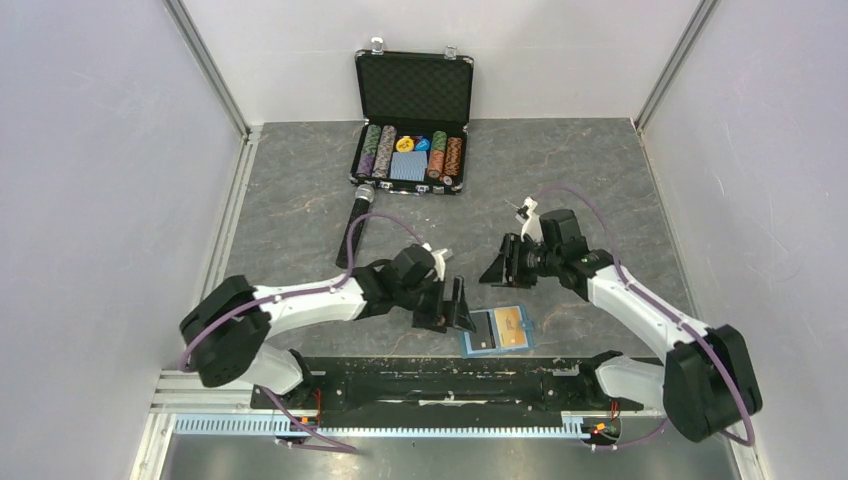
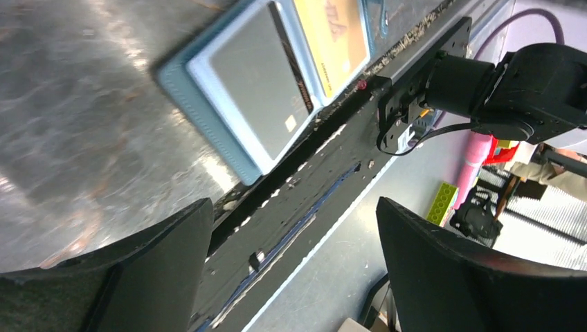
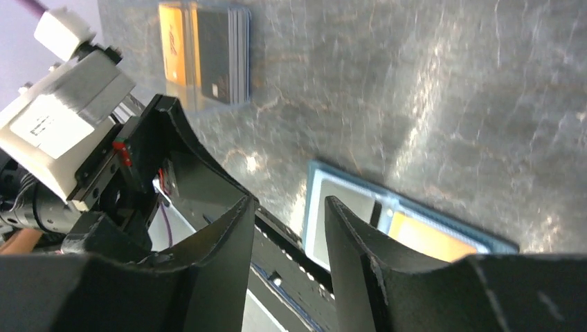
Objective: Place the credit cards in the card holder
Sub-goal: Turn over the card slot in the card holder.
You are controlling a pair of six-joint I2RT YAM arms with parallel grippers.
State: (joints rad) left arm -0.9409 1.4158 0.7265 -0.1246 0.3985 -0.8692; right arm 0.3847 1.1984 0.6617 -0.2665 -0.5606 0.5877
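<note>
The teal-blue card holder (image 1: 497, 331) lies open and flat at the table's near edge. A grey card (image 2: 256, 76) sits in one half and an orange-yellow credit card (image 2: 336, 34) in the other. My left gripper (image 1: 452, 306) is just left of the holder, low over the table; its fingers (image 2: 159, 270) are wide apart and empty. My right gripper (image 1: 505, 265) hovers behind the holder (image 3: 346, 207), partly open and empty. A small stack of orange and dark grey cards (image 3: 208, 55) lies on the table near the left gripper. It is hidden in the top view.
An open black chip case (image 1: 413, 120) with poker chips and a blue deck stands at the back. A black stick with a silver head (image 1: 357, 228) lies left of centre. A black rail (image 1: 440, 378) runs along the near edge, right beside the holder.
</note>
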